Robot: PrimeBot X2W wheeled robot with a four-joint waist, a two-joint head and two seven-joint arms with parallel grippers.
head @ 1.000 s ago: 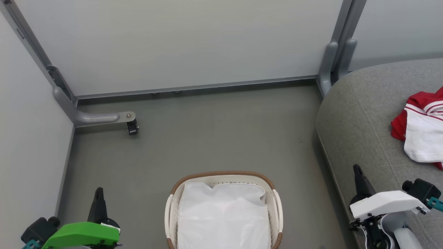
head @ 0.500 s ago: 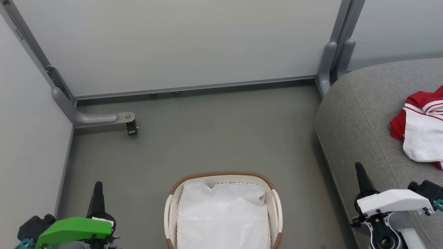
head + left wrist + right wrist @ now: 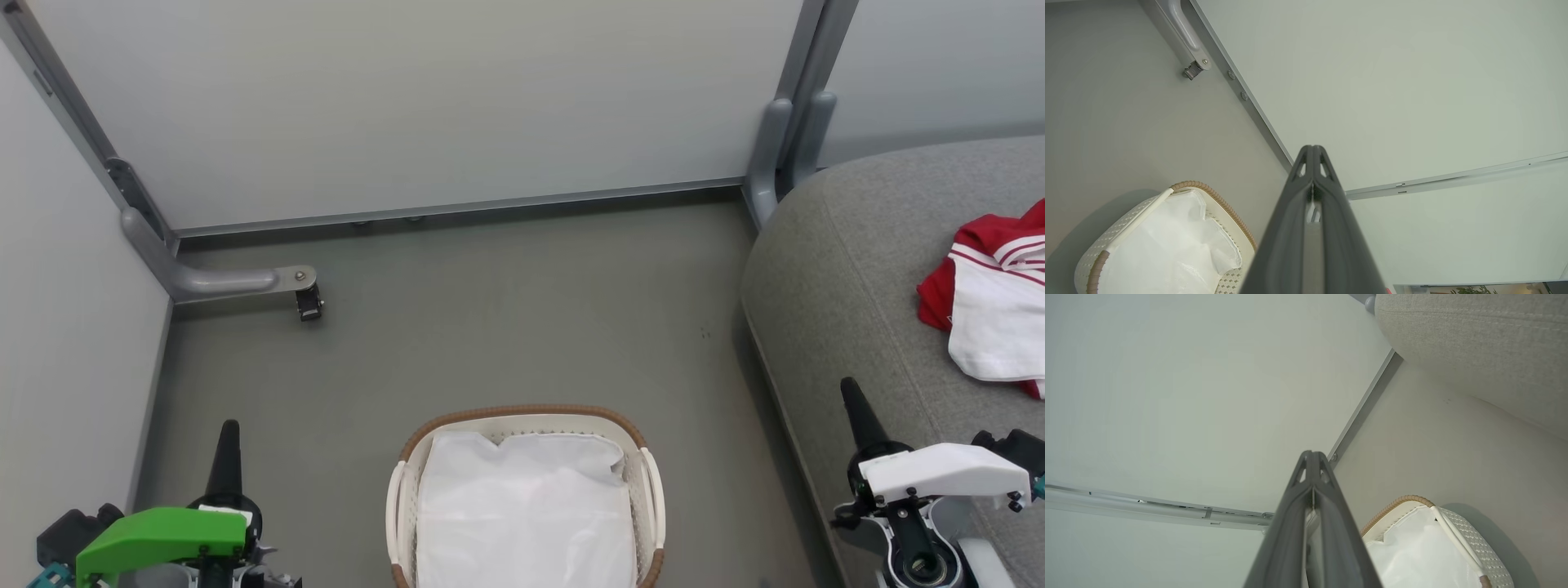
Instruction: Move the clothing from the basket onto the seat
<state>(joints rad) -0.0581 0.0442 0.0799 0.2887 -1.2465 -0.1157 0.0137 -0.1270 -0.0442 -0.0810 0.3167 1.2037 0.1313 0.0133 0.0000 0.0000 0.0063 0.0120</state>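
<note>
Clothing (image 3: 992, 318), red with white panels, lies on the grey seat (image 3: 857, 269); the basket (image 3: 522, 412) holds its white liner (image 3: 522, 514). Left gripper (image 3: 227, 437) and right gripper (image 3: 853, 400) keep fingers pressed together, empty. Another reach into the basket would likely snag the liner.

Floor (image 3: 506, 310): grey-green and smooth, with a small dark speck (image 3: 704, 333) toward its right side.
Back panel (image 3: 424, 98): pale, matte, upright; a grey metal rail (image 3: 457, 208) runs along its foot.
Side panel (image 3: 65, 327): pale, on the left, meeting the back panel at a corner.
Support arm (image 3: 220, 282): grey metal, reaching from that corner across the floor.
Caster (image 3: 309, 305): small, black, under the arm's tip.
Posts (image 3: 771, 155): 2 grey uprights, side by side at the back panel's right end.
</note>
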